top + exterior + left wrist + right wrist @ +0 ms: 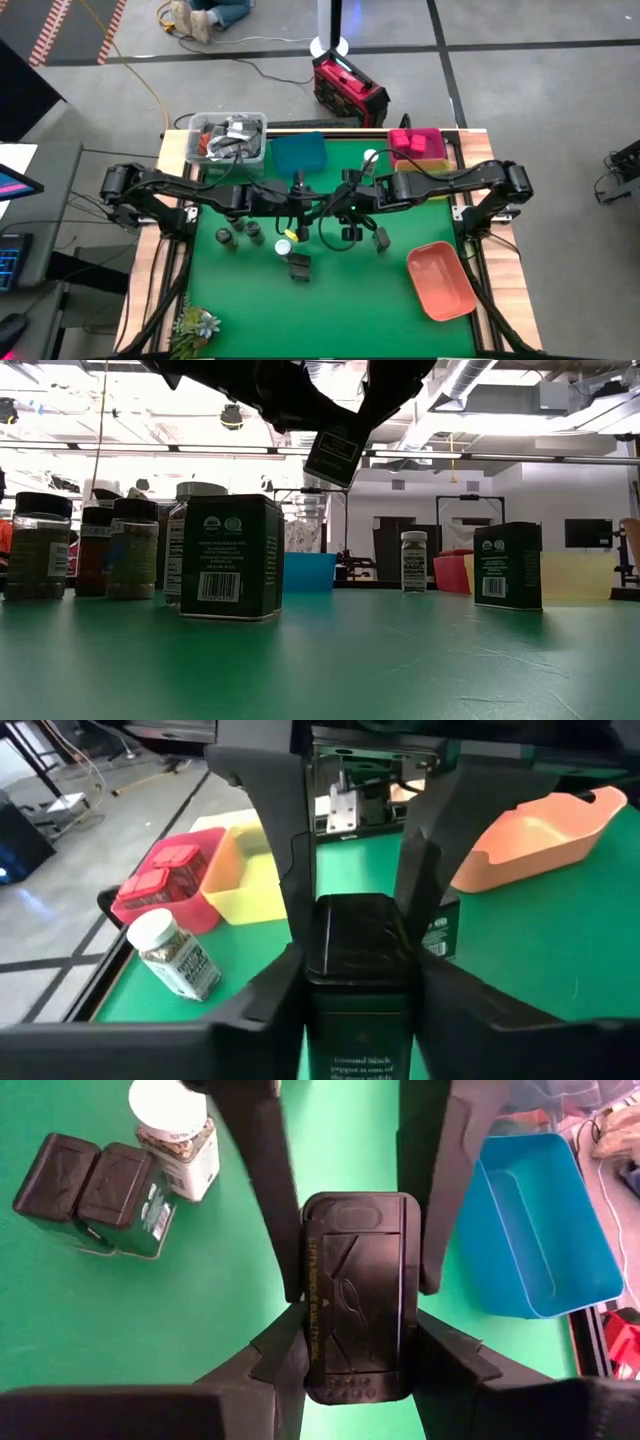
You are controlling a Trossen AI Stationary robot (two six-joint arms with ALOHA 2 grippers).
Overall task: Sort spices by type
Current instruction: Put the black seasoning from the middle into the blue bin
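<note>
One dark grey tin [335, 455] hangs tilted above the middle of the green table, and both grippers are shut on it. My left gripper [355, 970] reaches in from the table's left and my right gripper [360, 1330] from the right, meeting nose to nose [325, 206]. Two more tins [95, 1180] stand on their bases beside a white-capped jar [175, 1130]. Three dark-lidded jars [243, 232] stand left of them. Another tin [508, 565] and a white-capped jar [413, 560] stand farther right. Magenta boxes [165, 875] lie in the pink tray. My left gripper pinches the tin between its two fingers on two opposite sides [315, 960], just below the lid. The fingers come nearly level from the table's left. The tin is lifted clear and tilted. My right gripper pinches the same tin on two opposite sides [310, 1342], at the lid end. The fingers slant down from the table's right. The left gripper's fingers [285, 1250] sit on those same sides just ahead of mine. The tin hangs clear of the table.
A blue tray [298, 152] and a clear tub of clutter [228, 135] stand at the far left. The pink tray [415, 143] and a yellow tray [420, 182] are at the far right, a salmon tray [440, 280] at the near right. A small plant [195, 325] sits at the near left corner.
</note>
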